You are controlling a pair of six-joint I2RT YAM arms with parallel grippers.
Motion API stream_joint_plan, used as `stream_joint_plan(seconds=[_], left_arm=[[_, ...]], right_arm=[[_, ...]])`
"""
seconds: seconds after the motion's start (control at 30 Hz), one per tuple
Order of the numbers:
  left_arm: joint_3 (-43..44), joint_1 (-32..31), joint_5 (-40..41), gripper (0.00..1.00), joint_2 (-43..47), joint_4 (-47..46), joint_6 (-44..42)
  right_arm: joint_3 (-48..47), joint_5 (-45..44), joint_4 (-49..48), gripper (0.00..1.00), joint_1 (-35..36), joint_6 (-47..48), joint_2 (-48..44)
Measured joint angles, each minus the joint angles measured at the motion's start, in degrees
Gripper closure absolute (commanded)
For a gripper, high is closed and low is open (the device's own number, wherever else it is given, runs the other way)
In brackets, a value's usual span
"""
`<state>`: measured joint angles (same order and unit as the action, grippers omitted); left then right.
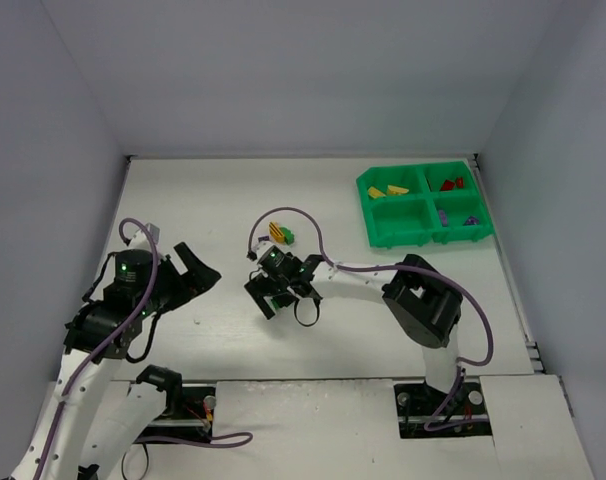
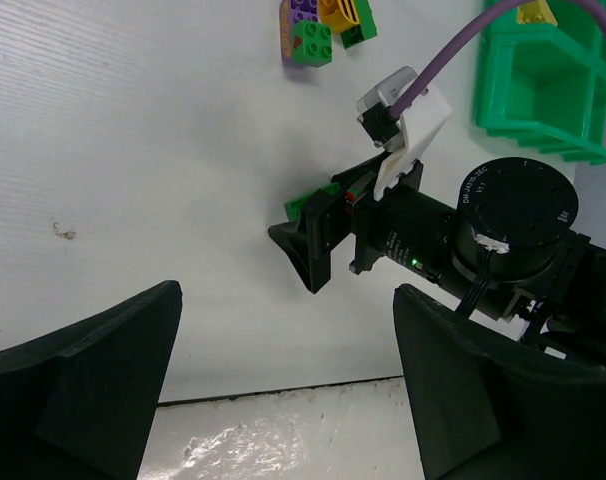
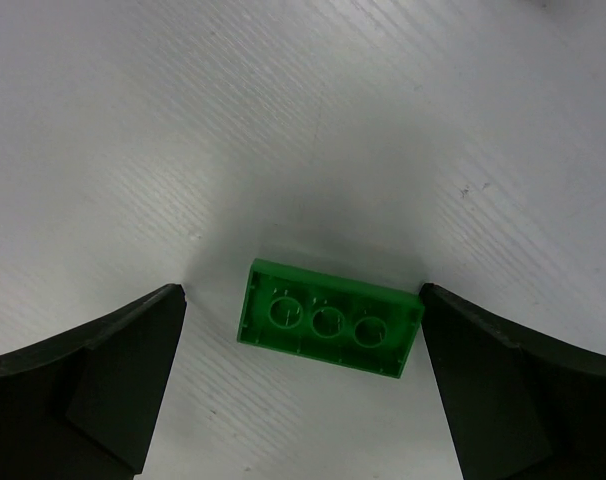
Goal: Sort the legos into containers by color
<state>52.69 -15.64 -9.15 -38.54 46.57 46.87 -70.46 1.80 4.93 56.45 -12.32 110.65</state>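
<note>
**Green brick lined up, grasp not yet made**

Green brick (image 3: 330,329) lies on the desk (image 1: 183,200) hollow side up, three tubes showing, between the fingers of the right pincer (image 1: 283,298). That pincer is released. In the right wrist view the brick sits off-centre: its right end is just beside the right finger and there is a clear gap to the left one. It is also slightly skewed to the finger line.

Left pincer (image 1: 196,270) is released too, holding nothing, over the desk well to the left.

Tray (image 1: 383,240) is at the far right of the desk. It has yellow pieces (image 1: 391,190) far-left, red (image 1: 451,184) far-right and purple (image 1: 468,219) near-right. The near-left compartment (image 1: 398,215) shows no bricks, so I read it as the green one.

Step in hand, as I judge it, is the pick of this brick. The next move calls for closing along its long axis; expect it to slide and square up as the fingers meet it. Then lift clear and carry right to the near-left compartment.

A mixed cluster (image 1: 280,234) waits just beyond the pincer, unsorted.
</note>
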Motion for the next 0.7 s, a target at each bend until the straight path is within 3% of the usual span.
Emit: stream_joint_plan(seconds=[0.1,0.2,0.27,0.3,0.47,0.6,0.7], left_arm=[[0.0,0.0,0.0,0.2,0.9,1.0,0.0],[0.0,0.0,0.0,0.2,1.7,1.5,-0.3],[0.0,0.0,0.0,0.2,2.0,1.7,-0.4],[0.0,0.0,0.0,0.2,2.1,1.8,-0.4],[0.0,0.0,0.0,0.2,2.1,2.2,-0.5],[0.0,0.0,0.0,0.2,2.0,2.2,-0.5],[0.0,0.0,0.0,0.2,1.9,2.1,-0.5]], right_arm=[[-0.6,-1.9,-0.2,0.07,1.0,-0.8,0.7],[-0.7,-3.6,-0.2,0.22,1.8,-1.6,0.9],[-0.7,-4.6,-0.2,0.4,2.0,-2.4,1.0],[-0.6,-5.4,-0.2,0.55,2.1,-3.2,1.0],[-0.4,-8.0,-0.4,0.82,2.1,-3.5,0.8],[-0.3,-10.4,0.6,0.86,-0.3,-1.7,-0.4],[-0.4,-11.7,0.7,0.85,-6.0,0.7,-2.8]])
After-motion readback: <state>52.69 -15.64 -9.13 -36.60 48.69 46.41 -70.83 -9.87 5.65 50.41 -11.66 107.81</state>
